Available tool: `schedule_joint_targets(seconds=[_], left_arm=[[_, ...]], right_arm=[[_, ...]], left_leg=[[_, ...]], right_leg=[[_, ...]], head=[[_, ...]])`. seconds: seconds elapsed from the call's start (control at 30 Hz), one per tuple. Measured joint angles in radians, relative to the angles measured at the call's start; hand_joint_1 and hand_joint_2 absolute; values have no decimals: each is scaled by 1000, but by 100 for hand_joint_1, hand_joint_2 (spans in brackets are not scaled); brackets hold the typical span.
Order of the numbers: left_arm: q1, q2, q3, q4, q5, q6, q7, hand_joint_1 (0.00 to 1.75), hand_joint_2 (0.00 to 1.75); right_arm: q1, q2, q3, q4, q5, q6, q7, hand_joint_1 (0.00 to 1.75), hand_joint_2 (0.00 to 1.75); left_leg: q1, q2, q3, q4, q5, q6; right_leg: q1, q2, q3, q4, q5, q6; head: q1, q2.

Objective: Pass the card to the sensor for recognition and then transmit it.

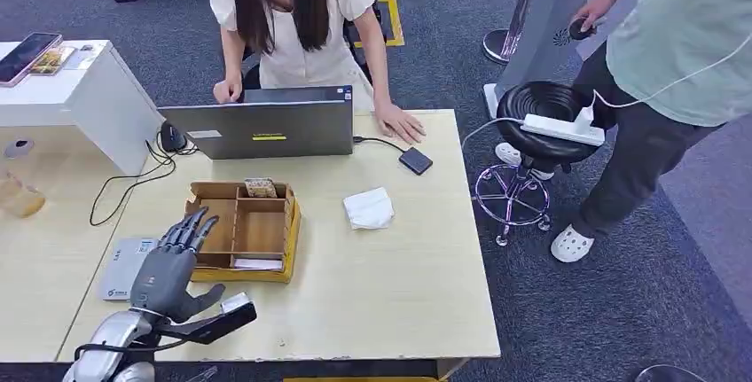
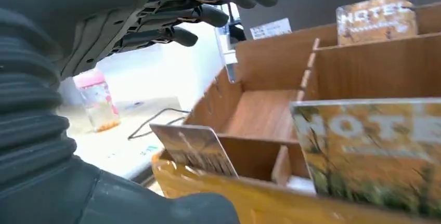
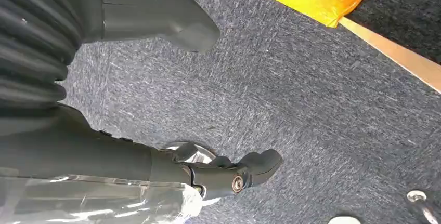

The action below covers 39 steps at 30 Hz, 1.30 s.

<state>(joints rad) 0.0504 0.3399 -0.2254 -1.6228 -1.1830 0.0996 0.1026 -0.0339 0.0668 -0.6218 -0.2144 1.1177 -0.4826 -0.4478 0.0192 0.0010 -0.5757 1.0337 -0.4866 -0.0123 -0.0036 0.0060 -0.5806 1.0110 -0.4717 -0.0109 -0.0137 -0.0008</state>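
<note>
A wooden card box stands mid-table, in front of the laptop. A brown hotel card stands upright in its far compartment, and a pale card lies in a near one. My left hand hovers at the box's left side, fingers spread and holding nothing. In the left wrist view the fingers reach over the box; one hotel card stands close, another at the far wall, and a small card leans at the near wall. A grey card reader lies left of the hand. My right hand hangs over the carpet, empty.
A person sits behind the grey laptop, one hand on the table. A white tissue and a small black device lie right of the box. Cables trail at the left. Another person stands by a black stool.
</note>
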Motion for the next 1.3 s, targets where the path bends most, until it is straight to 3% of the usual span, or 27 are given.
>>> schedule_joint_targets(seconds=[0.27, 0.67, 1.23, 1.27, 1.3], left_arm=[[-11, -8, 41, 17, -59, 45, 13, 0, 175], [-49, -16, 60, 76, -100, 45, 11, 0, 175], [-52, 8, 60, 95, -100, 33, -2, 0, 175], [-53, 10, 60, 95, -97, 28, -3, 148, 175], [-54, 12, 60, 95, -93, 24, -7, 175, 175]], right_arm=[[1, 0, -5, 0, 5, 0, 0, 0, 175], [1, 0, -13, 0, 14, -2, 0, 0, 175], [2, 0, -28, 0, 14, -2, 0, 0, 175], [1, 0, -29, 0, 14, -2, 0, 0, 175], [1, 0, -29, 0, 14, -2, 0, 0, 175]], left_leg=[[0, 0, 0, 0, 0, 0], [0, 0, 0, 0, 0, 0], [0, 0, 0, 0, 0, 0], [0, 0, 0, 0, 0, 0], [0, 0, 0, 0, 0, 0]], right_leg=[[0, 0, 0, 0, 0, 0], [0, 0, 0, 0, 0, 0], [0, 0, 0, 0, 0, 0], [0, 0, 0, 0, 0, 0], [0, 0, 0, 0, 0, 0]], head=[[0, 0], [0, 0], [0, 0], [0, 0], [0, 0]])
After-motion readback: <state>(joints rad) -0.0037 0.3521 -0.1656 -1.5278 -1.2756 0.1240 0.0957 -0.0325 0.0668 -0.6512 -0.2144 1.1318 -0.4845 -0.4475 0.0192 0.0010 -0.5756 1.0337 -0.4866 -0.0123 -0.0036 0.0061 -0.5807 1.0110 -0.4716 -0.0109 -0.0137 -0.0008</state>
